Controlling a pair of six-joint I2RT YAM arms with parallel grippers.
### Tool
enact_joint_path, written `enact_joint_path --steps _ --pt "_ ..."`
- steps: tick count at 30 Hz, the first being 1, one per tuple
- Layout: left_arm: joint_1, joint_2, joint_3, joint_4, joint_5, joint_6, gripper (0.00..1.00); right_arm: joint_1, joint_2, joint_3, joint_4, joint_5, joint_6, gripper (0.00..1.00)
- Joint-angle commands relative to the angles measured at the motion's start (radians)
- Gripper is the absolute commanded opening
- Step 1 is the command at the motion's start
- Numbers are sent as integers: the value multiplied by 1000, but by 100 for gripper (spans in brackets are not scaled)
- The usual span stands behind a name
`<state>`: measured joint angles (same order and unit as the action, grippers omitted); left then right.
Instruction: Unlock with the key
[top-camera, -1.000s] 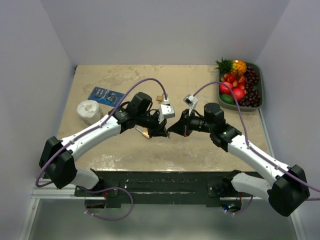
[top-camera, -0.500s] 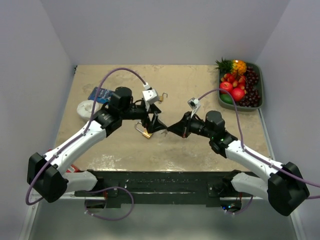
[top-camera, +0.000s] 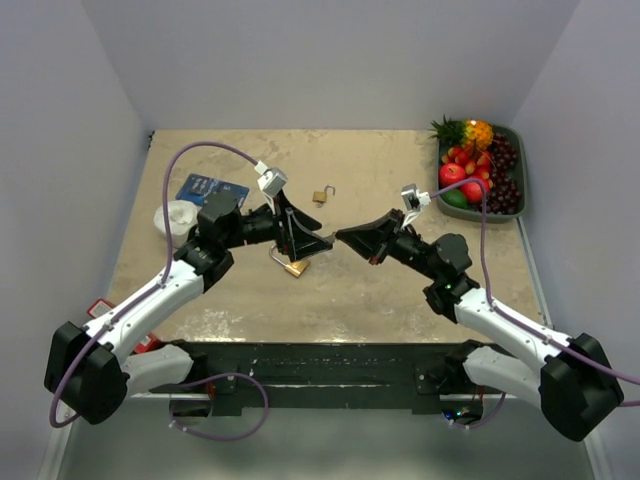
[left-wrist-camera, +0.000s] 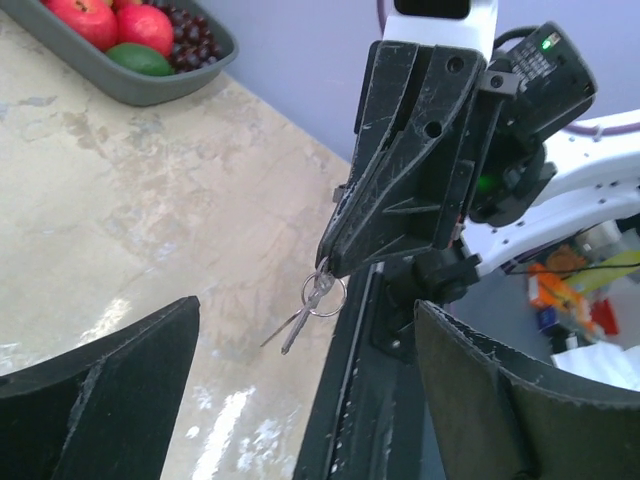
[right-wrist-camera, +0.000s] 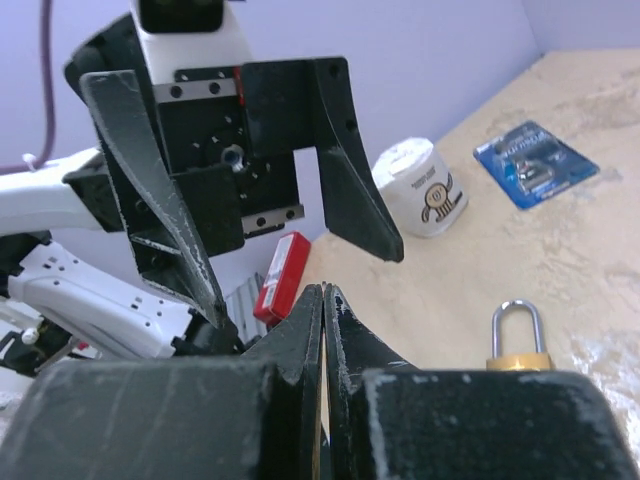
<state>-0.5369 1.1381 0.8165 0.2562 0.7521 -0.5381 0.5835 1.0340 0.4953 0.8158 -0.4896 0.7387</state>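
Note:
A brass padlock (top-camera: 291, 265) with a silver shackle lies on the tan tabletop; the right wrist view shows it (right-wrist-camera: 518, 345) low at the right. My right gripper (top-camera: 342, 236) is shut on the key (left-wrist-camera: 312, 303), which dangles on a small ring with another key below its fingertips. In its own view the right gripper (right-wrist-camera: 322, 291) shows both jaws pressed together, and the key is hidden. My left gripper (top-camera: 318, 243) stands open, facing the right gripper tip to tip above the padlock. Its dark fingers (left-wrist-camera: 100, 395) frame the hanging key with nothing between them.
A second small padlock (top-camera: 322, 195) lies farther back. A white paper roll (top-camera: 177, 218) and a blue battery pack (top-camera: 212, 188) sit at the left. A grey fruit tray (top-camera: 520, 170) stands at the back right. A red box (right-wrist-camera: 283, 277) lies beyond the table's near edge.
My left gripper has opened wide and has lifted. The right gripper, still shut, has lifted and shifted slightly right. The brass padlock stays on the table.

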Motion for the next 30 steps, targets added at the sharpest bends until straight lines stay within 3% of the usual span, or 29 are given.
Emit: enact_joint_path --steps 1,13,18,25,30 --pt "5 -12 -20 172 42 -153 89 4 -32 -4 134 34 31 0" --pt "5 -3 -31 224 82 -195 40 4 -52 -9 126 42 22 0" --pt "6 -3 -36 238 90 -204 29 4 -51 -11 125 45 21 0" --pt "5 6 -40 245 98 -201 0 4 -45 -9 97 40 13 0" --pt "5 6 -19 171 104 -110 0 3 -57 -4 25 10 4 0"
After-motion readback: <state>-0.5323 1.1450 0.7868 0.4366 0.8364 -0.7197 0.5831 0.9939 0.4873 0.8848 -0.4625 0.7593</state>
